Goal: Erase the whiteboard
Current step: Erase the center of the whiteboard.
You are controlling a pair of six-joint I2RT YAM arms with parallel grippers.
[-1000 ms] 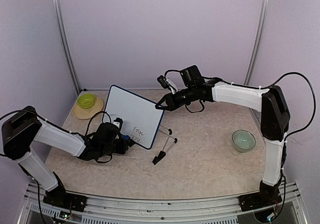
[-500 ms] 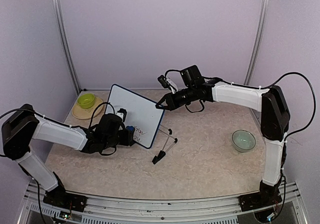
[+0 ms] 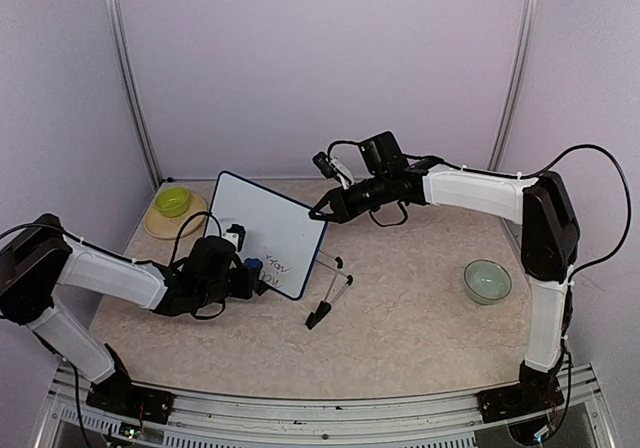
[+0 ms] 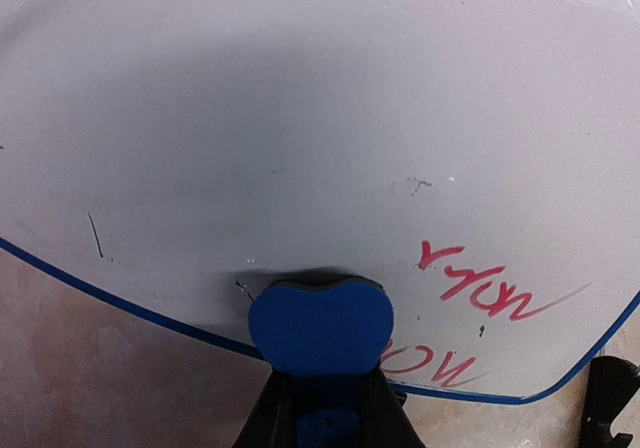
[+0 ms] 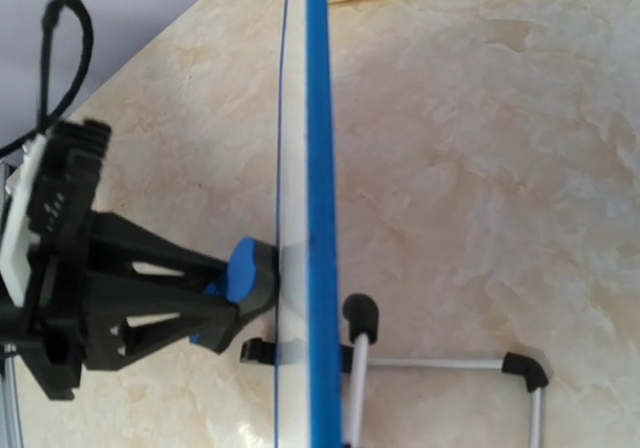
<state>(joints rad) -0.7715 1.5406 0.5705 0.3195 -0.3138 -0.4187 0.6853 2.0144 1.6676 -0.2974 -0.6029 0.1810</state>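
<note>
The whiteboard (image 3: 262, 230) stands tilted on its silver fold-out legs (image 3: 333, 290) at centre left. Red marker writing (image 4: 485, 286) sits near its lower right corner; the rest of the face is blank. My left gripper (image 3: 250, 267) is shut on a blue eraser (image 4: 320, 323) and presses it flat against the board just above the lower frame, left of the writing. My right gripper (image 3: 322, 212) grips the board's upper right corner. In the right wrist view the board shows edge-on (image 5: 320, 218), with the eraser (image 5: 243, 271) against it; my own fingers are hidden there.
A yellow-green bowl (image 3: 172, 201) sits on a tan plate (image 3: 158, 226) at the back left, close behind the board. A pale green bowl (image 3: 487, 280) stands at the right. Enclosure walls and posts surround the table.
My left gripper has moved the eraser slightly up the board's face. The board and my right arm have barely moved. The red writing remains.
</note>
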